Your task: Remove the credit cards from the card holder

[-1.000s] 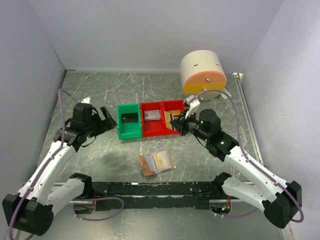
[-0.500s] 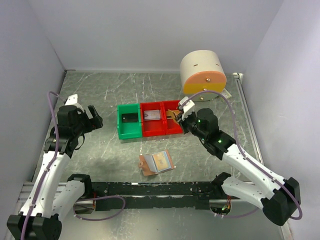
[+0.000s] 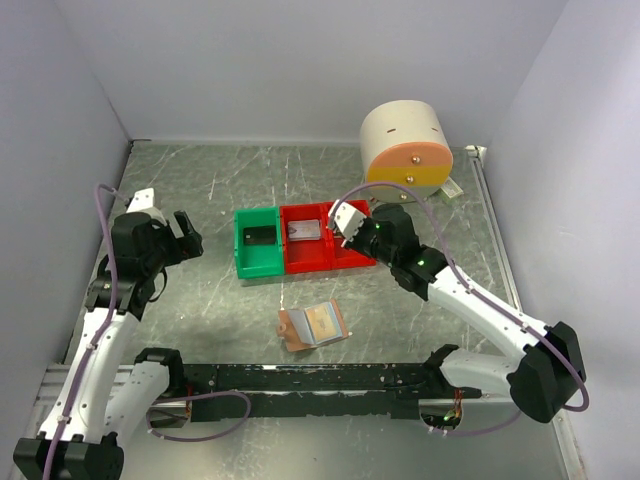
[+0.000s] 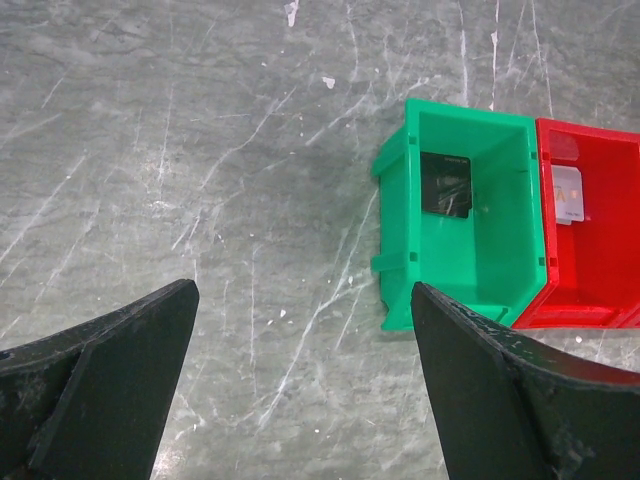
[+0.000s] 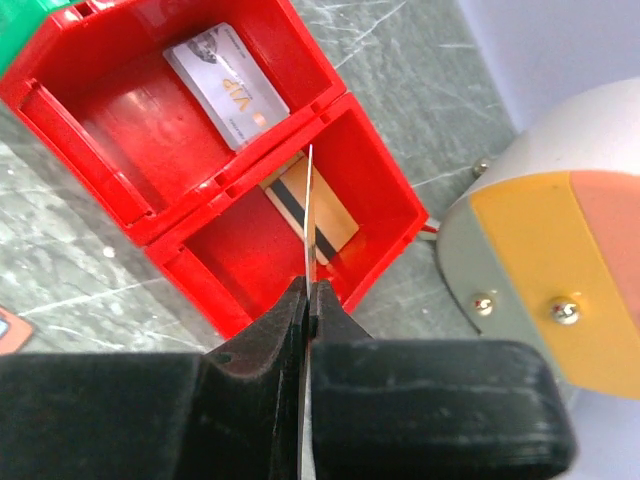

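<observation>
Right gripper (image 5: 308, 292) is clamped tight on a thin card (image 5: 309, 200), edge-on, above the right red bin (image 5: 385, 190), where a gold-brown card (image 5: 338, 222) lies. In the neighbouring bin sits a silver card (image 5: 225, 85). The card holder (image 3: 313, 325) lies open near the arm bases, and the left gripper (image 4: 303, 290) gapes wide, empty.

Left of the green bin (image 3: 258, 268) the tabletop (image 3: 190, 175) lies open; cream cylinder (image 3: 405, 135) crowds red bins (image 3: 308, 263).
</observation>
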Robot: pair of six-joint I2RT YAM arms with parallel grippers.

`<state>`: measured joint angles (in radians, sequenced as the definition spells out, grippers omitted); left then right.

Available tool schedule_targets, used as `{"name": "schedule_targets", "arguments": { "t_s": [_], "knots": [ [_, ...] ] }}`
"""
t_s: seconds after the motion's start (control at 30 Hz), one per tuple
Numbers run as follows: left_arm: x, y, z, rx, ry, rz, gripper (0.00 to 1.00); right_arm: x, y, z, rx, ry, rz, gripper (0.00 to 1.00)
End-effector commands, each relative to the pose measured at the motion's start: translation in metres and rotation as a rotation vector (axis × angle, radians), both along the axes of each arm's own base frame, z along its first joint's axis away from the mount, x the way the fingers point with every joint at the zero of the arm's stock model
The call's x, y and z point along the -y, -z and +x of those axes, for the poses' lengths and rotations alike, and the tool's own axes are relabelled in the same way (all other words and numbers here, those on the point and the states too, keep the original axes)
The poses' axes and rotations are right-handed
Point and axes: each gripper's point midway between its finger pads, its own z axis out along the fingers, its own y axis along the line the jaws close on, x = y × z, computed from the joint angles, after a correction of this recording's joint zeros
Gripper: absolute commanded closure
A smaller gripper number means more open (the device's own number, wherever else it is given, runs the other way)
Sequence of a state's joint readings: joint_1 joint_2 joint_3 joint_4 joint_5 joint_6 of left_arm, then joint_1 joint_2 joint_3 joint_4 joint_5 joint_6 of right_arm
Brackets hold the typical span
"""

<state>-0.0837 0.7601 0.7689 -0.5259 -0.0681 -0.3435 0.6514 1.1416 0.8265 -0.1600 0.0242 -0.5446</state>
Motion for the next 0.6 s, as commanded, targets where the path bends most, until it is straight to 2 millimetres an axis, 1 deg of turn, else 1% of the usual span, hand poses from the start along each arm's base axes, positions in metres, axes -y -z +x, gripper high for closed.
{"name": "schedule_targets", "arguments": {
  "t_s": [0.0, 0.07, 0.17, 0.23, 0.3, 0.37, 0.43, 0.53, 0.57],
  "knots": [
    [-0.005, -0.002, 0.003, 0.029, -0.011, 0.022, 0.01, -0.004, -0.010, 0.003, 0.095, -0.113, -0.113, 1.00],
    [-0.005, -0.001, 0.003, 0.021, -0.009, 0.023, 0.01, -0.009, 0.000, -0.001, 0.061, -0.166, -0.142, 1.00],
    [-0.004, 0.000, 0.004, 0.015, -0.006, 0.020, 0.00, -0.010, 0.018, 0.001, 0.015, -0.179, -0.189, 1.00],
    [-0.004, 0.001, 0.003, 0.011, -0.010, 0.020, 0.00, -0.004, 0.024, 0.011, 0.025, -0.128, -0.220, 1.00],
    [-0.006, 0.002, 0.003, 0.008, -0.018, 0.021, 0.00, 0.004, 0.023, 0.026, 0.073, -0.040, -0.229, 1.00],
    [-0.006, 0.002, 0.002, 0.004, -0.024, 0.022, 0.01, 0.009, 0.023, 0.038, 0.110, 0.005, -0.255, 1.00],
    [-0.006, 0.002, 0.002, 0.007, -0.024, 0.019, 0.00, 0.008, 0.027, 0.048, 0.089, 0.017, -0.261, 1.00],
    [-0.007, 0.002, 0.002, 0.005, -0.025, 0.023, 0.01, 0.003, 0.042, 0.058, 0.035, 0.020, -0.273, 1.00],
    [-0.007, 0.003, 0.001, 0.002, -0.027, 0.026, 0.01, 0.001, 0.043, 0.062, 0.040, 0.022, -0.268, 1.00]
  ]
}}
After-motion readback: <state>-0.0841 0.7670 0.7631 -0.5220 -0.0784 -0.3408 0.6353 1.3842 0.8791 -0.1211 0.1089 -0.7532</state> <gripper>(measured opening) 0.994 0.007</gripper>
